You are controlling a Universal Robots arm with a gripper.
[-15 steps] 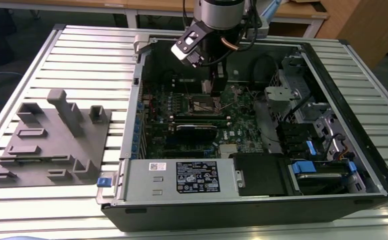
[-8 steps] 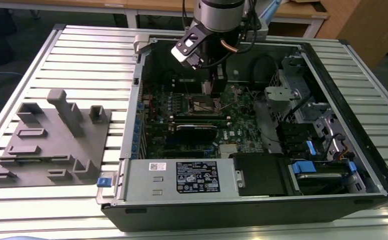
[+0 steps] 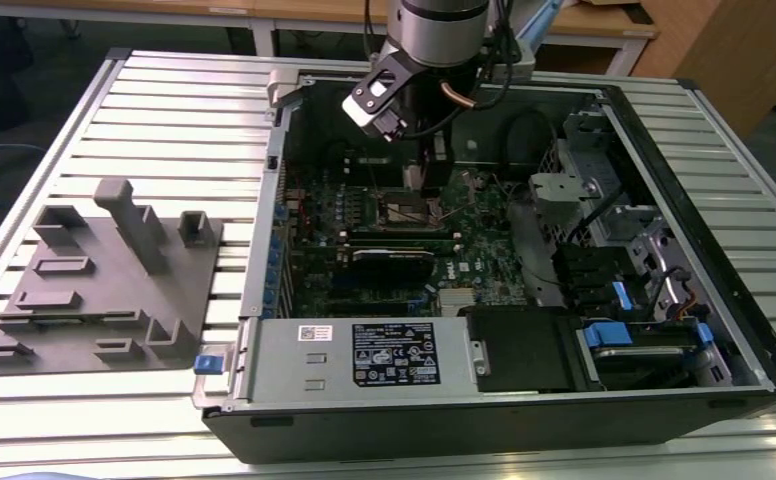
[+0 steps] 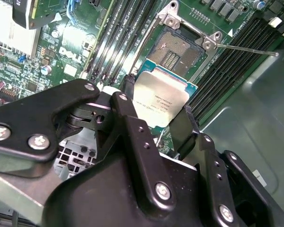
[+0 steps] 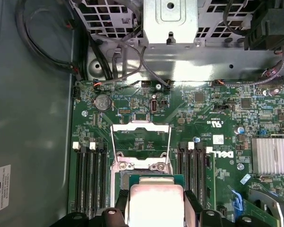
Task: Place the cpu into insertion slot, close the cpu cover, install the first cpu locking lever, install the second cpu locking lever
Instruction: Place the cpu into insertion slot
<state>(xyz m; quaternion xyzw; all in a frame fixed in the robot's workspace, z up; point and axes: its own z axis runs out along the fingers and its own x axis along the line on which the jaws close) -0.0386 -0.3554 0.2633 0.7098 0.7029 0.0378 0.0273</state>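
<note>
The cpu (image 4: 163, 101) is a small, flat square chip with a dull silver-grey metal lid and a green edge. The gripper (image 4: 157, 99) pinches it by two opposite sides between matte black, bolted fingers (image 4: 184, 124). The chip hangs level just above the insertion slot (image 4: 176, 48) and partly overlaps it in both wrist views. The slot is a black-rimmed square socket whose dark, finely grained contact field lies bare. The bright metal cpu cover (image 5: 140, 164) is swung up off the slot, and a thin wire lever (image 4: 246, 48) juts out beside it. Long black memory slots (image 4: 118, 38) flank the socket on the glossy green motherboard (image 5: 203, 118). In the exterior view the open computer case (image 3: 748, 330) lies on a ribbed aluminium table (image 3: 161, 110).
</note>
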